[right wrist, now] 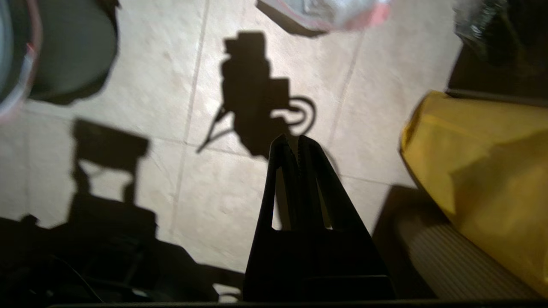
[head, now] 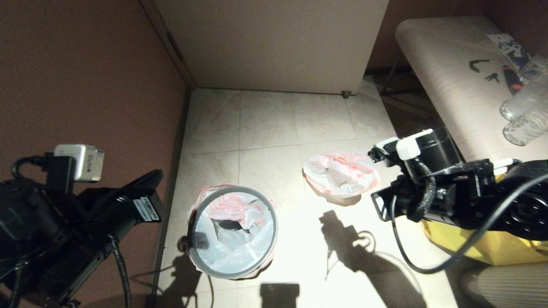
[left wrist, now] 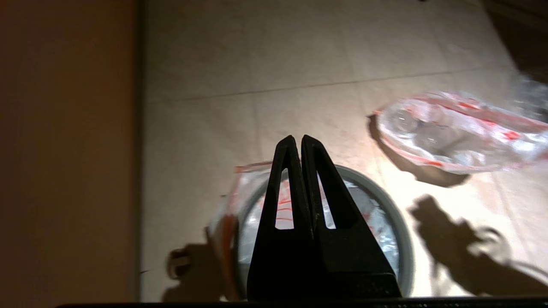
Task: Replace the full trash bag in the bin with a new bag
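The bin [head: 233, 188] stands on the tiled floor near the left wall, its grey ring rim on top. The new bag [head: 239, 239], white with red print, lines the inside, and its edges fold out under the ring. To the bin's right the full trash bag [head: 341, 173] lies on the floor, a lumpy bundle showing clear bottles. My left gripper [left wrist: 297, 137] hovers above the bin's rim [left wrist: 398, 222], shut and empty. My right gripper [right wrist: 295, 137] is shut and empty over bare floor, between the full trash bag [right wrist: 329, 13] and a yellow tote.
A yellow fabric tote [head: 492, 248] sits on the floor at the right under my right arm. A table [head: 445, 64] at the far right carries clear bottles [head: 524, 111]. A pale door [head: 274, 42] closes the back and a brown wall the left.
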`<state>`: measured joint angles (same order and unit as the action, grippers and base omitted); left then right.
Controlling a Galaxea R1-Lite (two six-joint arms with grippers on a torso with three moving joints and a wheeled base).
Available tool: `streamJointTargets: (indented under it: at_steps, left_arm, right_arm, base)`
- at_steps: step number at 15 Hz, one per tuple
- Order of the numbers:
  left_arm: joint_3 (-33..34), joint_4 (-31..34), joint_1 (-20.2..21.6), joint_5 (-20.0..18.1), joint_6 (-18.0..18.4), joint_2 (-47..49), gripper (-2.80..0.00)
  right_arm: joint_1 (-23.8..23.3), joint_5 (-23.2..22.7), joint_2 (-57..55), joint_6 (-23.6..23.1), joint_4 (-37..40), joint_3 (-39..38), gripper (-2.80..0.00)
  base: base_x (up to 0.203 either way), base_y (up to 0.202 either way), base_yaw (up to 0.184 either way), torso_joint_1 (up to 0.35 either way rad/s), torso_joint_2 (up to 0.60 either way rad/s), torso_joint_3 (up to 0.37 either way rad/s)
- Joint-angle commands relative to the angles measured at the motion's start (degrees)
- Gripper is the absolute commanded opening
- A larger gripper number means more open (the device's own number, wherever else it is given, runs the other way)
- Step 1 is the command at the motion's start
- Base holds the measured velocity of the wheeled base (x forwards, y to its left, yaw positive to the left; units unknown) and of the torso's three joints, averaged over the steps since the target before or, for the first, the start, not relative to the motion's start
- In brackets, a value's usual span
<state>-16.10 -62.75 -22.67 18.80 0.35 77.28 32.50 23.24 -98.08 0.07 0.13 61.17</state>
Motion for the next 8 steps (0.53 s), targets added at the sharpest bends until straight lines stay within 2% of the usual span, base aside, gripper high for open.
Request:
streamJointTargets:
  at_steps: [1, 3, 5, 8]
  left_arm:
    - [1.21, 3.01, -1.18, 5.17, 1.18, -9.79, -2.8]
    - [1.53, 6.34, -0.41, 8.49, 2.94, -13.71, -2.8]
    - [1.59, 6.99, 5.12, 9.17, 5.35, -17.01, -2.8]
    - [1.8, 7.47, 11.15, 9.34, 6.31, -22.99, -2.8]
  right_arm:
    - [-1.07, 1.12, 9.86, -1.81, -0.09, -6.34, -2.8]
    - [-1.62, 2.56, 14.03, -2.87, -0.2, -9.74, -2.8]
    - [-2.15, 3.46, 17.65, -3.03, -0.22, -11.87, -2.8]
    - [-4.24, 3.79, 24.18, -3.18, -0.28, -16.55, -2.8]
  base:
    - [0.0, 0.0, 0.0, 0.0, 0.0, 0.0]
    - [0.0, 0.0, 0.0, 0.0, 0.0, 0.0]
    - [0.0, 0.0, 0.0, 0.0, 0.0, 0.0]
    - [0.0, 0.0, 0.0, 0.0, 0.0, 0.0]
